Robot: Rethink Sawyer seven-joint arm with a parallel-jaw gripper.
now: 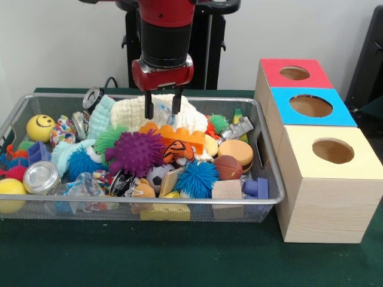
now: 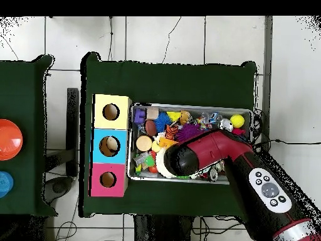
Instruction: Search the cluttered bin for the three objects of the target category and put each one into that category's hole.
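Search step, by my judgement: red-and-black gripper (image 1: 161,111), fingers widely parted and empty, hangs over the white quilted cloth (image 1: 158,110) in the wire-mesh bin (image 1: 263,200); next, choosing a target.

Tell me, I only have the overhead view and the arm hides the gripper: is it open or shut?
Observer: Open. The gripper has its fingers apart and nothing gripped between them.
Operator: What is under the tips?
Observer: A white cloth, heaped at the back of the bin. The tips are right at it.
Operator: Anything else hidden under the arm?
Observer: A teal cloth lies against the white one.
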